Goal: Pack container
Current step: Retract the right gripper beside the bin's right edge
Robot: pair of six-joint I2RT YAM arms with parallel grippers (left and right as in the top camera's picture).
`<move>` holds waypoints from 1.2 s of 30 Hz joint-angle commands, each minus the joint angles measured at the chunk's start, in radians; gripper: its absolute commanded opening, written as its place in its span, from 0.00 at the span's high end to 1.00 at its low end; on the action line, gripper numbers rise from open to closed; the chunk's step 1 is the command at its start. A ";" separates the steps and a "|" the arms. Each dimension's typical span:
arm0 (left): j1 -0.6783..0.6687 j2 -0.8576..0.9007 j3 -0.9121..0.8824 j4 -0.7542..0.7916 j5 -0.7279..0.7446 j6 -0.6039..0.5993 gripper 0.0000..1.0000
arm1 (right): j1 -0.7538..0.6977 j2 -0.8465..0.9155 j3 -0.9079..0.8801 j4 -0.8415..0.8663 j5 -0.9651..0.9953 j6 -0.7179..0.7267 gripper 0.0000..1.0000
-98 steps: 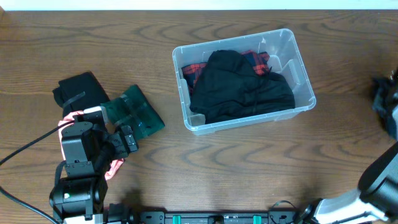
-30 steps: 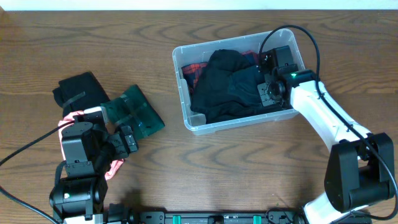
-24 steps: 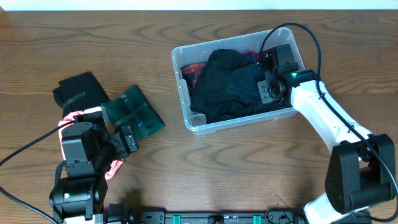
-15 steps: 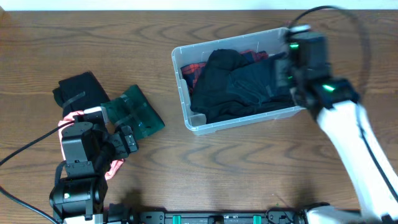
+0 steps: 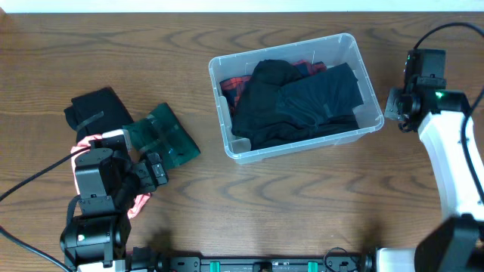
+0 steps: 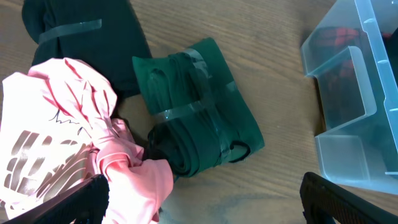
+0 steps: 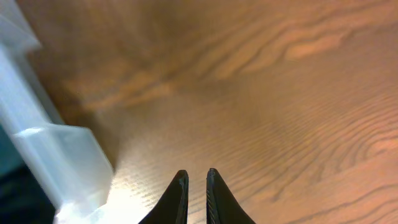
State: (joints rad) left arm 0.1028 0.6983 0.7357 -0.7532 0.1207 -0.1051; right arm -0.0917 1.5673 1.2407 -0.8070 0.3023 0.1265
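Pink shirt (image 6: pixel 56 143) print unreadable. Container (image 5: pixel 218 102) holds black clothes (image 5: pixel 295 106) and red plaid fabric (image 5: pixel 234 83). Left gripper (image 6: pixel 205 193) fingers wide apart; right gripper (image 7: pixel 197 186) nearly together, empty.

Fixed top view plus two close wrist views over one wooden table (image 5: pixel 302 219)
The overhead camera looks straight down from well above and takes in the whole table. The left wrist camera sits low at the near left, facing down and toward the far side. It is close on the green bundle (image 6: pixel 199 118), pink garment (image 6: pixel 62 137) and black bundle (image 6: pixel 93 37), with the left end of the container (image 6: pixel 348 124) at its right edge. All four also show in the overhead view. The right wrist camera hangs over the wood just right of the container, with the right gripper (image 7: pixel 197 183) at its lower edge. With the overhead view it shares only the container's right end and the table beside it
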 commanded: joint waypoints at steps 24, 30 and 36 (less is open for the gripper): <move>-0.002 0.000 0.021 -0.002 0.002 -0.005 0.02 | -0.001 0.071 -0.005 -0.246 -0.563 -0.214 0.94; -0.002 0.000 0.021 -0.002 0.002 -0.005 0.02 | -0.002 0.071 -0.005 -0.242 -0.428 -0.140 0.81; -0.002 0.000 0.021 0.007 0.002 -0.005 0.02 | -0.024 0.071 -0.005 -0.254 -0.336 -0.058 0.63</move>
State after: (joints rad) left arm 0.1028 0.6983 0.7357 -0.7513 0.1207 -0.1051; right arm -0.0978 1.6379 1.2388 -1.0561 -0.0898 0.0143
